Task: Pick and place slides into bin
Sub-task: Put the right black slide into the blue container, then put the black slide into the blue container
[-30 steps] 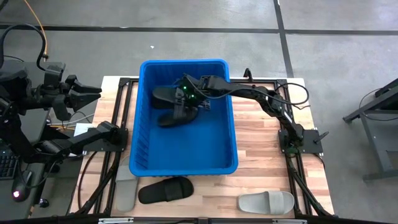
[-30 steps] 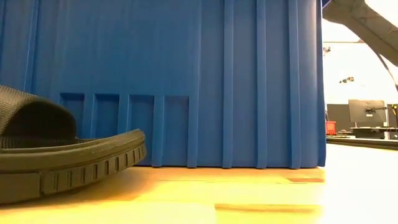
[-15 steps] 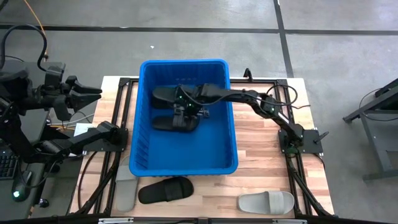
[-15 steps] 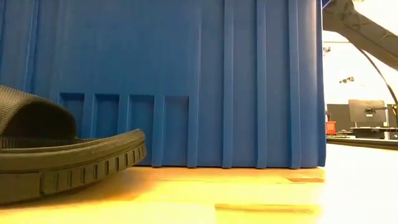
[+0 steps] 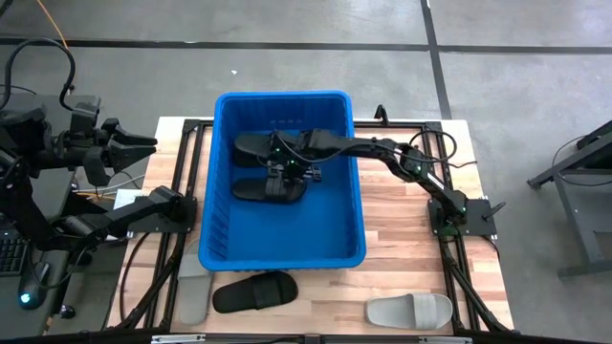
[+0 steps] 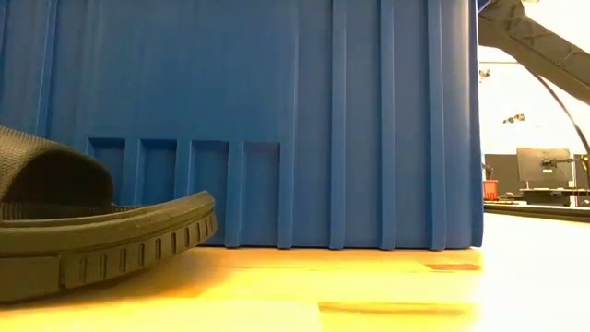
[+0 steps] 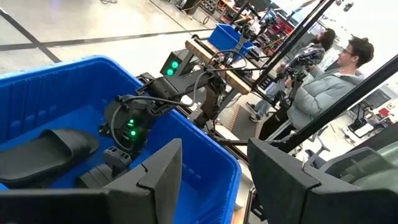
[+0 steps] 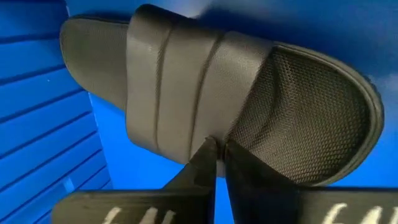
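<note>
Reaching into the blue bin (image 5: 219, 182), the right hand (image 5: 284, 174) pinches a black slide (image 8: 249, 106) by its strap, fingers nearly together, beside another black slide (image 5: 251, 145). Left hand (image 5: 143, 141) waits half open off the desk (image 5: 411, 258), holding nothing

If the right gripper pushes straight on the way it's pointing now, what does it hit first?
The right gripper is shut on the strap of a black slide inside the bin. Straight ahead lies that same slide; just beyond it, probably the bin's floor, though depth is hard to judge.
</note>
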`<state>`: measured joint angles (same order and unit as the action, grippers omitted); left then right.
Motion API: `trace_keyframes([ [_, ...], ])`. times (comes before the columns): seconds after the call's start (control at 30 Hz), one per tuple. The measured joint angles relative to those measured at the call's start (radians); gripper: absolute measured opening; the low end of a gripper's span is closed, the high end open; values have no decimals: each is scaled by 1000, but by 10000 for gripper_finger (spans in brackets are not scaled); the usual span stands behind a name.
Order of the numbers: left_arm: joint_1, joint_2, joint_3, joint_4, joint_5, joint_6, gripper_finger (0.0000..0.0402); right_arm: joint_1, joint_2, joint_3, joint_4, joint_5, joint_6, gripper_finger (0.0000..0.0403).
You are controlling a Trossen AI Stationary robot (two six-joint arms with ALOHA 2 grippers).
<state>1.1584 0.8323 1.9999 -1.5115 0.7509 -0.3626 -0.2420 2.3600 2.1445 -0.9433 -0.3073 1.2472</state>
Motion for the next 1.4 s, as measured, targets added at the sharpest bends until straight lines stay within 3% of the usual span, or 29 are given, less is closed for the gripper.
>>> trace_keyframes([
  [0.1,0,0,0,-1,0,0,172,-1,0,0,-4,-13,-12,32],
  [0.43,0,0,0,-2,0,2,172,-1,0,0,-52,-8,-36,176],
  [0.6,0,0,0,-3,0,3,172,-1,-9,2,-56,-9,-94,215],
  [1.0,0,0,0,-2,-12,20,172,25,-14,209,-238,-44,-248,227],
  [1.17,0,0,0,-2,-11,26,172,63,-96,180,-214,-64,-289,227],
  [1.4,0,0,0,-2,-12,26,172,201,-211,180,-181,21,-352,227],
])
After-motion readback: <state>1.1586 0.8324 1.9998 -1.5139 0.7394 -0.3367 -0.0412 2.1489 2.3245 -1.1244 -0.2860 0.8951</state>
